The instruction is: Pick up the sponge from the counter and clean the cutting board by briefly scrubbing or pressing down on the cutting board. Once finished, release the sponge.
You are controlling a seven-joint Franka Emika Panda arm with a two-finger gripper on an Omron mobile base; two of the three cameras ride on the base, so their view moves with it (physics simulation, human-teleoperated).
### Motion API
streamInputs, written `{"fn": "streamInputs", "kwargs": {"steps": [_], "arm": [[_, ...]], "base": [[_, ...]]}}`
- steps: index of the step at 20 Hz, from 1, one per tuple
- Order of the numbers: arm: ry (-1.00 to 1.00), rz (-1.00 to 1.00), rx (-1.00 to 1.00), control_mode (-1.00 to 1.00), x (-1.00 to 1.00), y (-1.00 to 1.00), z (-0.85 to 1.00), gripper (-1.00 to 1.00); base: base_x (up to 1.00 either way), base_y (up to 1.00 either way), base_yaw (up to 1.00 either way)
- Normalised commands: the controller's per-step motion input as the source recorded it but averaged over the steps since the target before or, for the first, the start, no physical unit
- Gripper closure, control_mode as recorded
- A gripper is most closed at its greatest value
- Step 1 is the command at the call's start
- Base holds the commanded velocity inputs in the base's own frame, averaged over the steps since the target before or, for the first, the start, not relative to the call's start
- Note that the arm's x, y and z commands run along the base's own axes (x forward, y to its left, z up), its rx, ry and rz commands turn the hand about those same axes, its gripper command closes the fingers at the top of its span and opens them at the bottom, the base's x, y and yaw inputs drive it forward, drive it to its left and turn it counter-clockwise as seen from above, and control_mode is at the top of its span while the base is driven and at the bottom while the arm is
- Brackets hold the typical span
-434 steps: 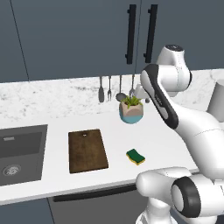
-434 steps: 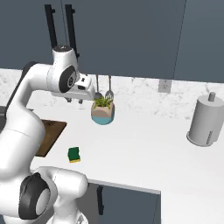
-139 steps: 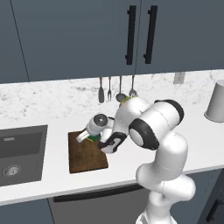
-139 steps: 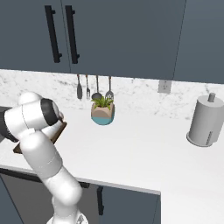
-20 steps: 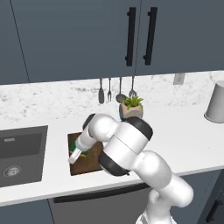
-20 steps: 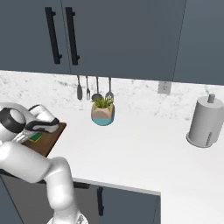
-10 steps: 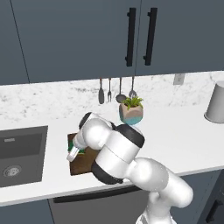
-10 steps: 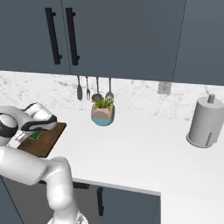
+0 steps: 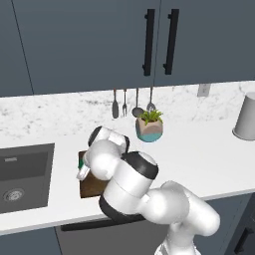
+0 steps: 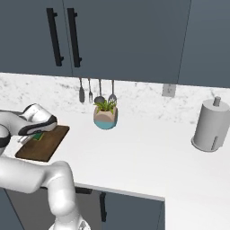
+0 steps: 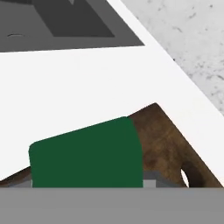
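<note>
From the left base view, the arm is bending down over the board [image 9: 92,187], which is lying on the white tabletop [image 9: 199,149] just right of the sink [image 9: 22,174]. The hand [image 9: 82,171] is pointing down at the board's left edge, and a sliver of green sponge [image 9: 81,162] is showing beside it. A plant pot [image 9: 149,127] is standing behind the board, under 2 of the hanging utensils [image 9: 133,102]; a paper towel roll [image 9: 245,117] is sitting far right.

From the right base view, the hand [image 10: 30,136] is lying low over the board's [image 10: 47,146] far end, with the sponge [image 10: 38,135] peeking out beneath it, on the board. The pot [image 10: 106,116] and the roll [image 10: 209,126] are standing well apart on the tabletop [image 10: 143,152].

In the hand view, the sponge's [image 11: 87,153] green face is sitting at the bottom, over the board [image 11: 164,135] near its hole and corner. The sink [image 11: 65,22] is lying beyond. The fingertips are showing on either side of the sponge, and the hand is gripping the sponge.
</note>
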Motion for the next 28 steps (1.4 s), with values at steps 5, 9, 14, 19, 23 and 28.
{"fn": "streamInputs", "kwargs": {"steps": [5, 9, 14, 19, 23, 28], "arm": [[0.25, 0.00, 0.00, -1.00, 0.09, -0.83, 0.04, 1.00], [0.28, 0.00, 0.00, -1.00, 0.00, -0.68, 0.13, 1.00], [0.23, 0.00, 0.00, -1.00, 0.00, -0.42, 0.07, 1.00], [0.17, 0.01, 0.00, -1.00, -0.14, -0.17, 0.00, 1.00], [0.01, 0.10, 0.00, -1.00, -0.30, 0.11, 0.00, 1.00], [-0.01, 0.09, 0.00, -1.00, 0.00, 0.12, -0.09, 1.00]], "base": [[0.00, 0.00, 0.00], [0.00, 0.00, 0.00], [0.00, 0.00, 0.00], [0.00, 0.00, 0.00], [0.00, 0.00, 0.00], [0.00, 0.00, 0.00]]}}
